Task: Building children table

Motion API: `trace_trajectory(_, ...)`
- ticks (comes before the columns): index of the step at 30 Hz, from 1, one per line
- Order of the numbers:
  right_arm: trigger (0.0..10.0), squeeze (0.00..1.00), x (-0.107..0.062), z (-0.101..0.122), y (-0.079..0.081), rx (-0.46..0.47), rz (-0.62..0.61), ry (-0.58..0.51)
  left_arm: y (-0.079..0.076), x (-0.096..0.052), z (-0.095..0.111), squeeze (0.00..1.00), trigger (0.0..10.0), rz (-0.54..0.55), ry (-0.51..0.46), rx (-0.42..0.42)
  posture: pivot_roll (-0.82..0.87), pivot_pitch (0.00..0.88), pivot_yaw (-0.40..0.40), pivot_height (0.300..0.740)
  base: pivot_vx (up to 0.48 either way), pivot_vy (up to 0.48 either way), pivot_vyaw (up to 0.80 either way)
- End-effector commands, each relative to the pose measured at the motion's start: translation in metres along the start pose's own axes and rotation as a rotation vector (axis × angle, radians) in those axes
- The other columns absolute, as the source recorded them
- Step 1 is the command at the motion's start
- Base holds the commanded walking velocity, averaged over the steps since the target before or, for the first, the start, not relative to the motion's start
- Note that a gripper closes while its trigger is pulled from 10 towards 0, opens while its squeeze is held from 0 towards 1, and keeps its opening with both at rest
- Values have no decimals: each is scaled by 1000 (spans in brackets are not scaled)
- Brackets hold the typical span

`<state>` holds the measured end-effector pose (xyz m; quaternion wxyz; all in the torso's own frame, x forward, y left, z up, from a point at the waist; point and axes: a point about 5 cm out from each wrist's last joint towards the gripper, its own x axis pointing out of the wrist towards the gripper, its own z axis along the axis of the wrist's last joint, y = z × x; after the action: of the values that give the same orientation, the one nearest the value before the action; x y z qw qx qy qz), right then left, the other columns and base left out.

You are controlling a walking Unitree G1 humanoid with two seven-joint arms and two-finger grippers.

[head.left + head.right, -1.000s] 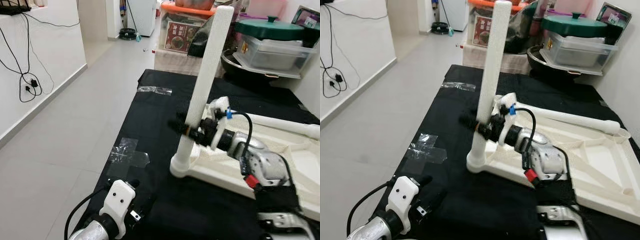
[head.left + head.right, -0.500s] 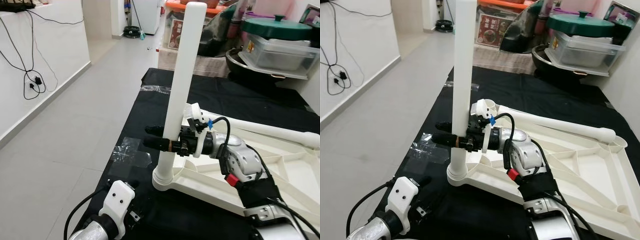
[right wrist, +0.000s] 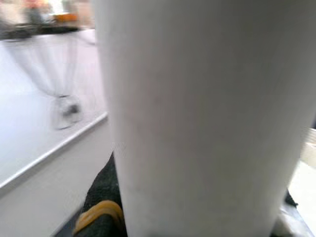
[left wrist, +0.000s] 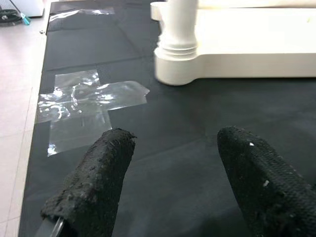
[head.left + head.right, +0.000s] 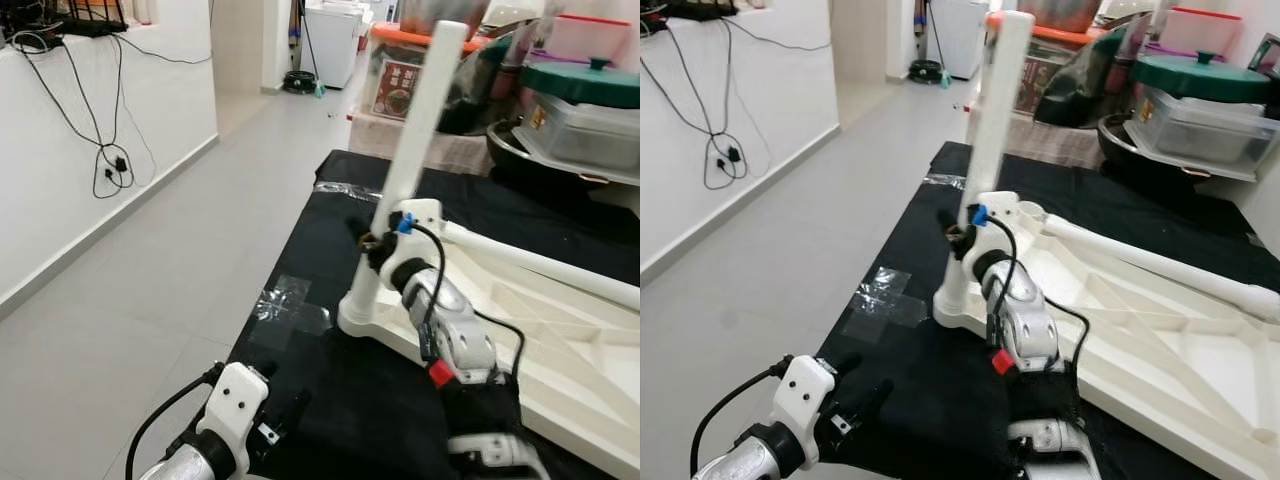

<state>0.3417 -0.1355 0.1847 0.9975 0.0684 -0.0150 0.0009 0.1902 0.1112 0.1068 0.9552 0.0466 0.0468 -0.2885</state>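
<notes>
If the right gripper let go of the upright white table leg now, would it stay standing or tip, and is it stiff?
The white table leg looks rigid: a straight tube showing no bend under the right gripper. It leans slightly while seated in the corner socket of the upturned tabletop, so it would probably stay up if fully seated. Its smooth surface may slip.

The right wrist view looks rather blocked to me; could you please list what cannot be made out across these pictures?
- Right wrist view: the white table leg hides the right gripper's grip.
- Eye views: the right gripper is partly behind the leg; the seating of the leg's base in the upturned tabletop cannot be judged.
- Left wrist view: the leg is cut off by the edge.
- Left gripper: open, hovering over the black mat.
</notes>
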Motion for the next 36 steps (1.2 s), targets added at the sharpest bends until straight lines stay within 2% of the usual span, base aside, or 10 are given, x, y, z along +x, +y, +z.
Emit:
trace_trajectory(1, 0, 0, -8, -7, -32, -14, -217, 36, -1, 0, -1, 0, 10000, -2, 2, 9, 133, 0, -116, 740, 0, 0, 0)
trace_trajectory(6, 0, 0, -21, -14, -19, 21, -345, 87, -1, -1, 0, 0, 10000, 8, -11, 34, 140, 0, -121, 740, 0, 0, 0)
trace_trajectory(7, 3176, 0, -21, -16, -7, 52, -317, 91, -2, -2, 3, 0, 10000, 12, -26, 61, 138, 0, -120, 740, 0, 0, 0)
trace_trajectory(8, 3176, 0, -21, -16, -7, 52, -317, 91, -2, -2, 3, 0, 10000, 12, -26, 61, 138, 0, -120, 740, 0, 0, 0)
trace_trajectory(9, 10000, 0, -18, -15, 1, 53, -277, 75, -3, -4, 7, 0, 10000, 9, -46, 93, 138, 0, -118, 740, 0, 0, 0)
trace_trajectory(11, 10000, 0, -18, -15, 1, 53, -277, 75, -3, -4, 7, 0, 10000, 9, -46, 93, 138, 0, -118, 740, 0, 0, 0)
trace_trajectory(13, 10000, 1000, -14, -10, 7, 15, -206, -3, -10, -6, 18, 0, 10000, -14, -86, 146, 135, 0, -119, 740, 0, 0, 0)
trace_trajectory(17, 10000, 1000, -6, -1, 1, -24, -150, -68, -15, -9, 39, 0, 10000, -2, -153, 170, 136, 0, -122, 740, 0, 0, 0)
trace_trajectory(18, 10000, 82, -2, 1, 6, -19, -30, -68, -16, -9, 44, 0, 10000, 0, -170, 181, 134, 0, -127, 740, 0, 0, 0)
trace_trajectory(36, 10000, 0, -20, -2, 7, -112, 1307, 264, -19, -5, 57, 0, 10000, 16, -214, 232, 132, 0, -147, 740, 0, 0, 0)
